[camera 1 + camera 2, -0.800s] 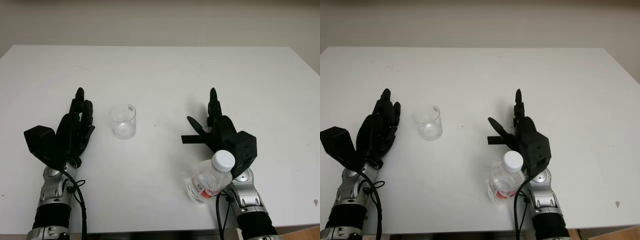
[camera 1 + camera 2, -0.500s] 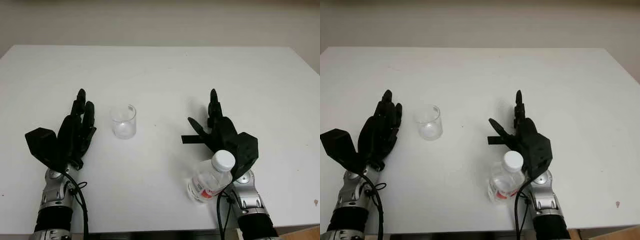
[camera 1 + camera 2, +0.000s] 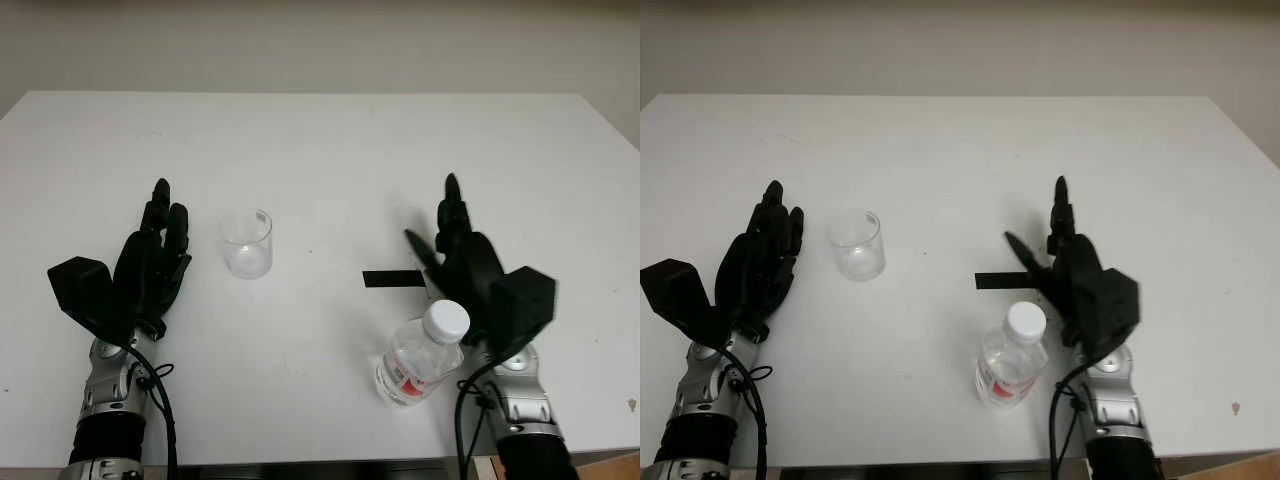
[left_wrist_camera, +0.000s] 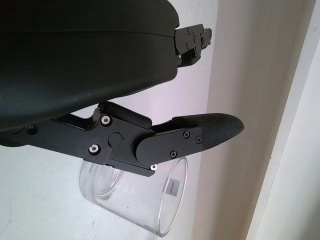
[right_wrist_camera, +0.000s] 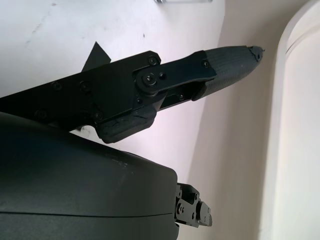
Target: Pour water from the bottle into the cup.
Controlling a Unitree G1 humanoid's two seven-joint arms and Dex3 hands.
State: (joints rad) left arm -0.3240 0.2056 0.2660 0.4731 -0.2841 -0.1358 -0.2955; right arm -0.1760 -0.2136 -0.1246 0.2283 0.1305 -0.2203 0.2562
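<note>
A clear plastic cup (image 3: 246, 242) stands upright on the white table (image 3: 320, 140), left of centre; the left wrist view also has the cup (image 4: 145, 202). A clear water bottle (image 3: 418, 356) with a white cap and a red label stands near the table's front edge at the right. My left hand (image 3: 150, 255) is open, just left of the cup and apart from it. My right hand (image 3: 465, 265) is open, just right of the bottle and a little behind it, not holding it.
A short black strip (image 3: 392, 278) lies on the table between the cup and my right hand. The back half of the table is bare white surface, with a pale wall beyond it.
My right hand has shifted to the right, out from behind the bottle. The black strip now lies uncovered. The left hand, cup and bottle have stayed put.
</note>
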